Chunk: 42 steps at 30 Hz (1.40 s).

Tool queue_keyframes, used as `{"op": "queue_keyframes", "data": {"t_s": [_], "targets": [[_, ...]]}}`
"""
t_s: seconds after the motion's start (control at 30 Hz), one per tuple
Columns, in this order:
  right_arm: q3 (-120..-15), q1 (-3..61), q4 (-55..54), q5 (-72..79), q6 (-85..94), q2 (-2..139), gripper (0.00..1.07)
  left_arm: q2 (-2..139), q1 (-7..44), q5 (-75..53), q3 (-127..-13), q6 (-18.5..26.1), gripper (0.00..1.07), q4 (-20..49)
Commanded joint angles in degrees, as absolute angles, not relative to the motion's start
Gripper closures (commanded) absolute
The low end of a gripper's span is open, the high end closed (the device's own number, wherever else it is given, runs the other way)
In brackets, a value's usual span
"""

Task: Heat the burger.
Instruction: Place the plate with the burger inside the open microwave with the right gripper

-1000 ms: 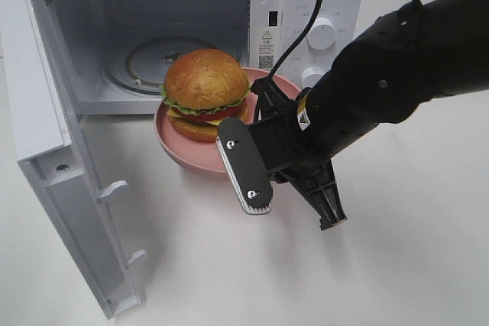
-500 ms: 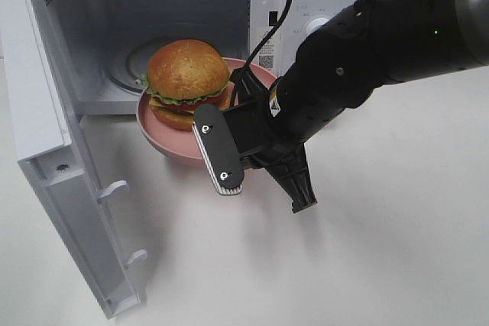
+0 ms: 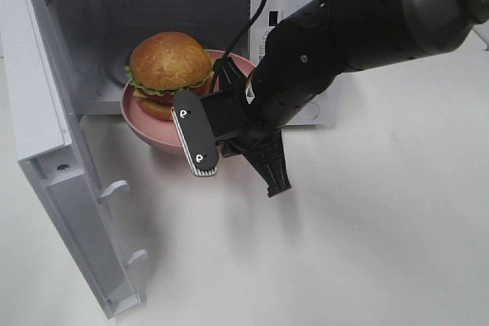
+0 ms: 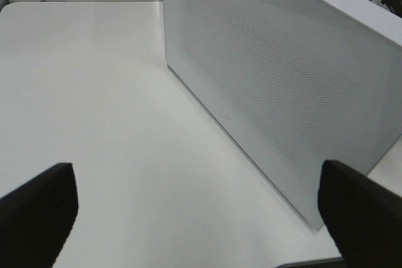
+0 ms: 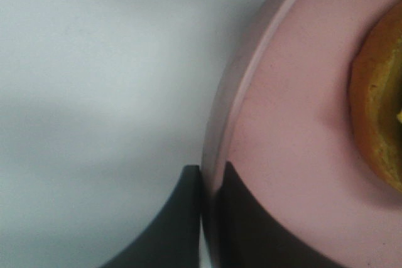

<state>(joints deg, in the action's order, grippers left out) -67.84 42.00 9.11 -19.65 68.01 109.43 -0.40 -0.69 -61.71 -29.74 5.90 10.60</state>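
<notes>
The burger (image 3: 170, 62), a golden bun with lettuce, tomato and cheese layers, sits on a pink plate (image 3: 149, 124). The plate hangs at the mouth of the open microwave (image 3: 153, 5), its far part over the threshold. My right gripper (image 3: 226, 75) is shut on the plate's near-right rim. In the right wrist view the right gripper (image 5: 212, 186) pinches the plate's rim (image 5: 295, 123), with the burger's bun edge (image 5: 380, 111) beside it. My left gripper (image 4: 201, 218) is open and holds nothing; it does not show in the exterior high view.
The microwave door (image 3: 53, 150) swings out wide to the left, toward the table's front. The right arm's black bulk covers the microwave's control panel. In the left wrist view a white perforated microwave panel (image 4: 282, 92) stands ahead on the white table (image 4: 94, 123).
The right arm has carried the plate and burger left and back, from in front of the microwave to its opening. The left gripper stays open.
</notes>
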Motion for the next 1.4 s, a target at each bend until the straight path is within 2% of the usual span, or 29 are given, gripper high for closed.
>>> {"op": "queue_keyframes", "data": {"t_s": [0.03, 0.7, 1.4], "targets": [[-71.1, 41.54, 9.57, -16.27, 65.72, 109.89, 1.07, -1.26, -0.46, -61.13, -29.51, 5.96, 0.11, 10.83], [-79.81, 41.54, 9.85, -19.25, 62.91, 115.74, 1.07, -1.26, -0.46, -61.13, -29.51, 5.96, 0.11, 10.83], [-98.72, 41.48, 11.69, -30.14, 58.44, 126.57, 1.07, -1.26, -0.46, -61.13, -29.51, 5.96, 0.11, 10.83]]}}
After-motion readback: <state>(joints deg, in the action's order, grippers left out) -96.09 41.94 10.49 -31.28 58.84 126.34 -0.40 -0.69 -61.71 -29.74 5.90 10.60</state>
